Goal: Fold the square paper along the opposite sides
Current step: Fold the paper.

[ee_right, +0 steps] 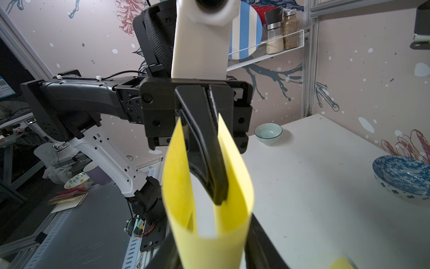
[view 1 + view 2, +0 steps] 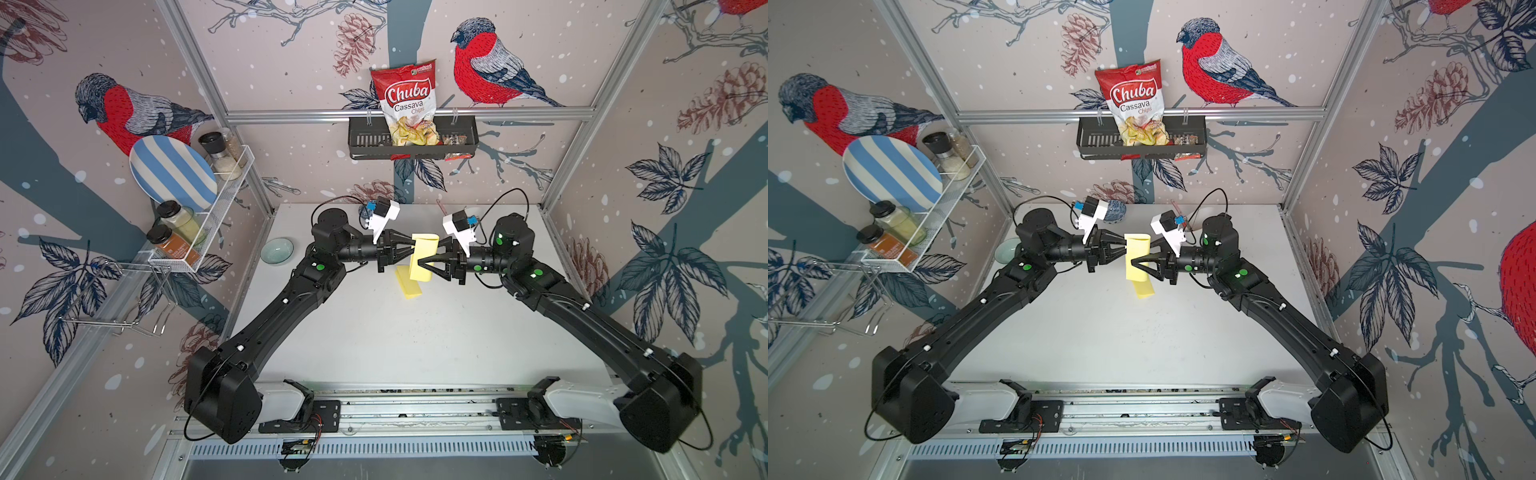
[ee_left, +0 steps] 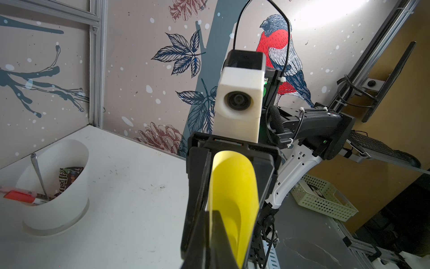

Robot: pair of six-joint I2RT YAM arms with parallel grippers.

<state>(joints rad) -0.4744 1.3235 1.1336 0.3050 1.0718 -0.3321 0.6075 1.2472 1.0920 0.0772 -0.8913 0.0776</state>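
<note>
A yellow square paper (image 2: 424, 257) (image 2: 1138, 259) hangs above the white table (image 2: 374, 332), bent into a U-shaped loop between my two grippers. My left gripper (image 2: 412, 248) (image 3: 215, 213) is shut on one edge of the sheet (image 3: 232, 186). From the other side, my right gripper (image 2: 428, 254) (image 1: 214, 251) straddles the bend of the loop (image 1: 176, 174). Its fingers (image 1: 260, 244) stand apart, one on each side of the paper. The left gripper's tip (image 1: 218, 200) shows inside the loop. A second, folded yellow piece (image 2: 409, 284) lies on the table below.
A small pale bowl (image 2: 277, 250) sits at the table's left. A blue patterned bowl (image 1: 402, 177) and a white pen holder (image 3: 55, 186) stand near the back wall. A wire rack (image 2: 199, 216) with jars hangs left. A chips bag (image 2: 409, 104) hangs behind.
</note>
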